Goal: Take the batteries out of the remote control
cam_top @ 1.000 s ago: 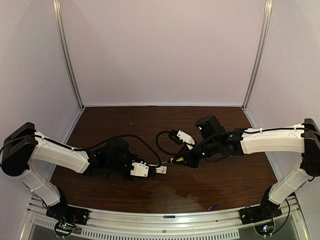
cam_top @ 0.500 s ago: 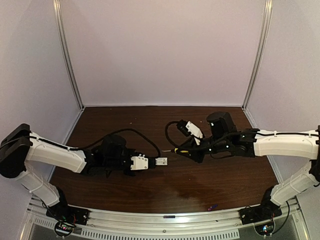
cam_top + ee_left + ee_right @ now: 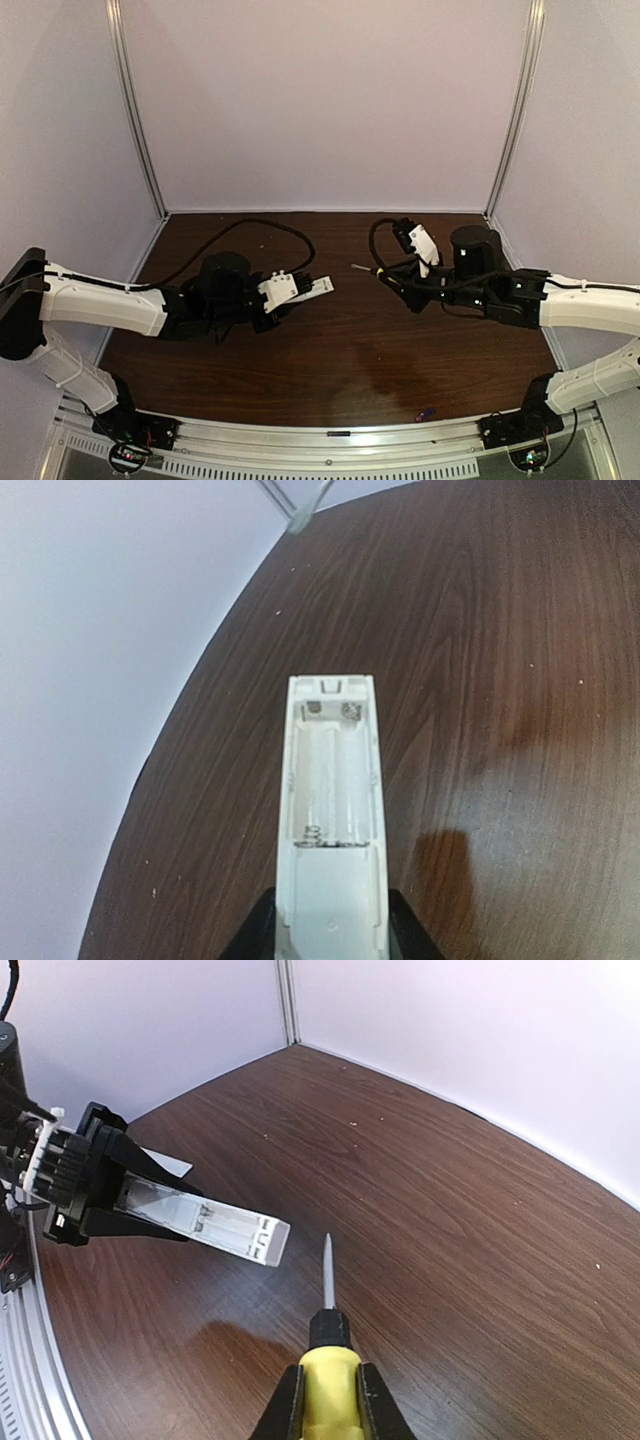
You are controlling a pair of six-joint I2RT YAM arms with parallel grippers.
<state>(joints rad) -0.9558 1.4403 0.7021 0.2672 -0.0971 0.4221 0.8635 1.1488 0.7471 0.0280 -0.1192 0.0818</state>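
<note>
My left gripper [image 3: 330,932] is shut on the remote control [image 3: 330,800], a slim white bar held above the table. Its battery bay faces up, showing two empty troughs and small springs. From above, the remote [image 3: 320,286] sticks out to the right of the left gripper [image 3: 297,291]. My right gripper [image 3: 328,1407] is shut on the yellow-handled screwdriver [image 3: 327,1355]. The metal tip points toward the remote's free end [image 3: 240,1232] with a gap between them. One tiny blue-purple battery [image 3: 424,413] lies by the table's near edge.
Brown wooden table [image 3: 350,350] with pale walls on three sides and a metal rail along the front. A flat white strip [image 3: 166,1163] peeks out behind the left gripper. Black cables loop over both arms.
The right arm has pulled back to the right and away with the screwdriver, whose tip was at the remote's end. The left arm has carried the remote farther back and tilted it.
</note>
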